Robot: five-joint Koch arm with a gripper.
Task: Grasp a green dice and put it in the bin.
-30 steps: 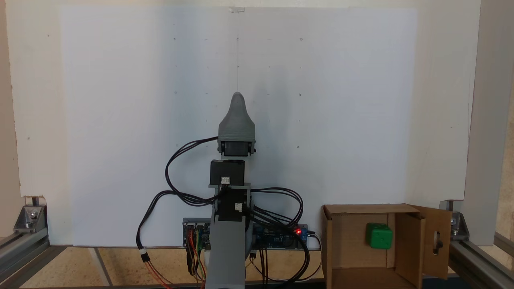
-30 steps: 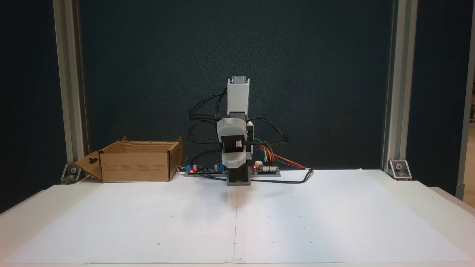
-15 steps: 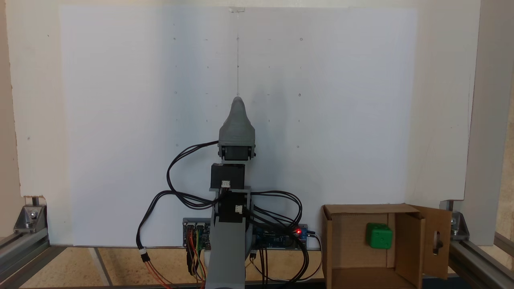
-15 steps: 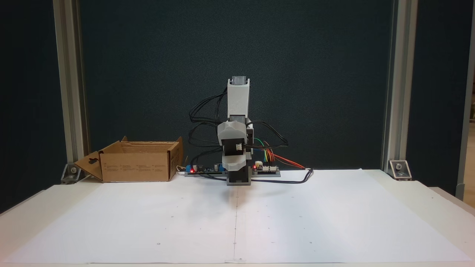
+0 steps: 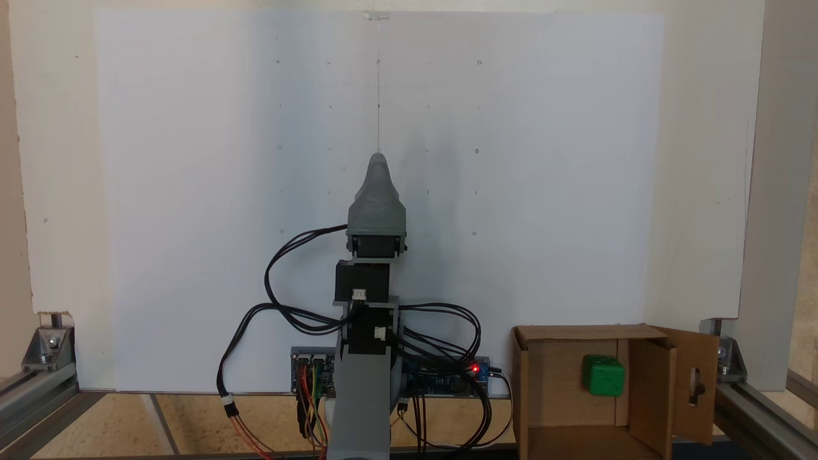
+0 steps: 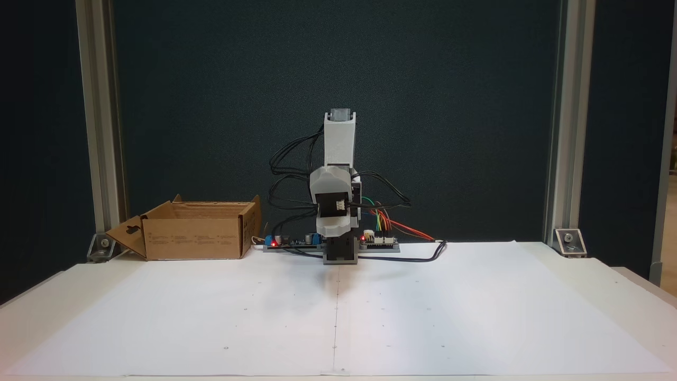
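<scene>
The green dice (image 5: 603,375) lies on the floor of the bin (image 5: 549,364), a brown cardboard box with open flaps at the lower right of a fixed view. From the front the bin (image 6: 195,238) stands at the left and its wall hides the dice. My grey gripper (image 5: 378,160) hangs over the middle of the white sheet, folded in close to the arm base and far from the bin. Its jaws lie one behind the other, so a single tip shows. In the front view the gripper (image 6: 334,228) points toward the camera with nothing visible in it.
Controller boards (image 5: 447,377) with a lit red LED and loops of black cable (image 5: 281,281) sit around the arm base. Aluminium frame posts (image 6: 561,121) with corner brackets (image 5: 48,345) stand at the table's sides. The white paper sheet (image 6: 449,312) covers the table in front.
The gripper drew back slightly toward the base. The dice and bin stayed still.
</scene>
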